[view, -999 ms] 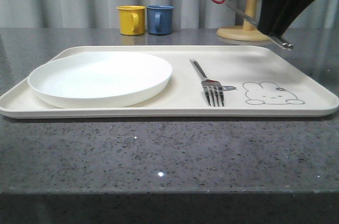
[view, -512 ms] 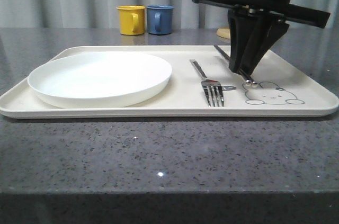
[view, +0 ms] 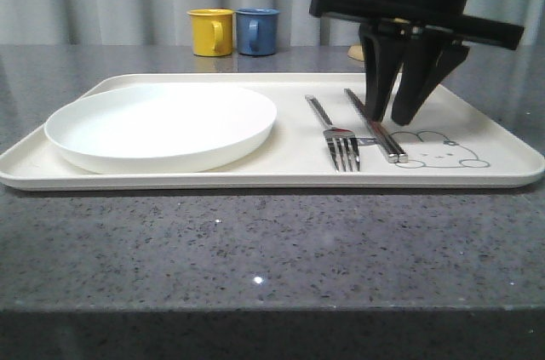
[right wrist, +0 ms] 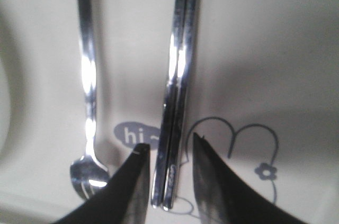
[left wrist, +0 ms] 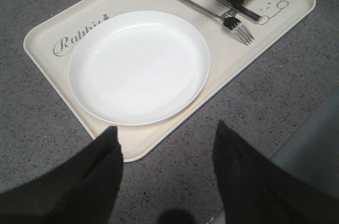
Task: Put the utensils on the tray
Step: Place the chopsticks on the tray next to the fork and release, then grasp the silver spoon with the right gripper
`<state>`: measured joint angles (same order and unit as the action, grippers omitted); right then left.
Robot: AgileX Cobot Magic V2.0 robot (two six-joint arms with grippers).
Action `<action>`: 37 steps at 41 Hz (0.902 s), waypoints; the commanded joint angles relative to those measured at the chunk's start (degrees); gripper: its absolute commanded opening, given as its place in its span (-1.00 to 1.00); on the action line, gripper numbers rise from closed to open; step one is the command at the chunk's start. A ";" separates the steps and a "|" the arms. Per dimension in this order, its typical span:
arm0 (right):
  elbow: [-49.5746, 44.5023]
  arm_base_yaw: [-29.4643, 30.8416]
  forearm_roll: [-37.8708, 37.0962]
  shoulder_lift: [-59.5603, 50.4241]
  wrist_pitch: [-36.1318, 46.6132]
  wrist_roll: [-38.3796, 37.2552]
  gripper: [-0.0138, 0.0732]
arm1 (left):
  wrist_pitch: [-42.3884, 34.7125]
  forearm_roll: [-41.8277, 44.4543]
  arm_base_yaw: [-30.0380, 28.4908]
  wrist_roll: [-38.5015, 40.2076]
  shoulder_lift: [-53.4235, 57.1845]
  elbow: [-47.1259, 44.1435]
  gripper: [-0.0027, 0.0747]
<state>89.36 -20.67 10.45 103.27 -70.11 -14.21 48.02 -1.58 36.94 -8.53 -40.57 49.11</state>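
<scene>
The pair of flat silver metal chopsticks point(view: 374, 126) now lies flat on the large cream rectangular tray point(view: 477, 174), just beside the slim shiny silver fork point(view: 334, 134) and across the grey rabbit drawing point(view: 443, 151); half a second ago its tip was propped up. The right pincer point(view: 403, 117) has let go, fingers spread above them. The left pincer point(left wrist: 167, 144) is apart (over the grey speckled counter point(view: 255, 249)), near the shallow round white plate point(view: 162, 126) on the tray.
</scene>
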 commanded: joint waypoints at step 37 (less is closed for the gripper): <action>0.94 32.00 -11.47 -9.77 -4.62 19.51 -0.12 | -4.22 -0.28 0.54 0.47 0.20 1.45 0.04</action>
<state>89.17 10.03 -2.24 94.39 -71.02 2.98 48.02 -1.58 36.94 -8.53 -40.57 49.11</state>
